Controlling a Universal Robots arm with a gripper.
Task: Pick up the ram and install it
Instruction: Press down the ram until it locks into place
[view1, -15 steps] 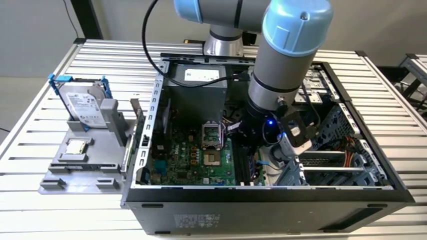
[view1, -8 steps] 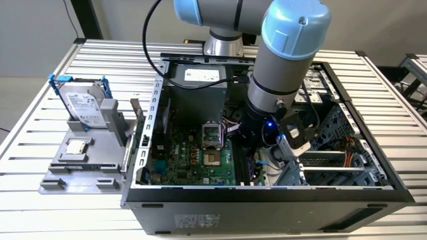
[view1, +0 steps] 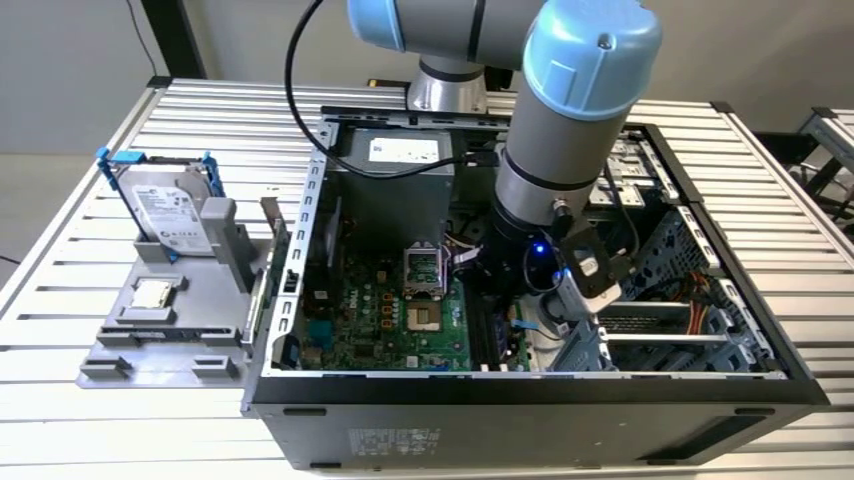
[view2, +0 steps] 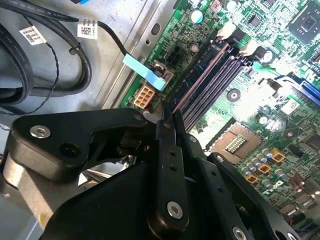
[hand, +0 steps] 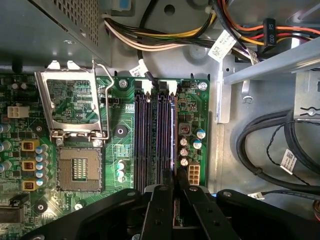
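Observation:
My gripper (hand: 176, 192) is down inside the open computer case (view1: 534, 385), low over the green motherboard (view1: 387, 320). Its black fingers (hand: 159, 210) are shut on the ram (hand: 176, 212), which appears as a thin edge-on board between them. In both wrist views the ram runs the full length of the row of dark memory slots (hand: 155, 140) (view2: 210, 80), in line with the outermost slot beside the small capacitors. Whether its lower edge touches the slot is hidden by the fingers (view2: 167, 150). The slots' white end latches (view2: 227, 30) stand at the far end.
The open processor socket (hand: 80, 170) with its raised metal frame (hand: 72, 100) lies beside the slots. Bundled cables (hand: 260, 145) and a drive cage (view1: 667, 300) crowd the other side. Outside the case, a grey tray (view1: 160, 350) carries a blue-bracketed hard drive (view1: 167, 205) and a square processor (view1: 154, 293).

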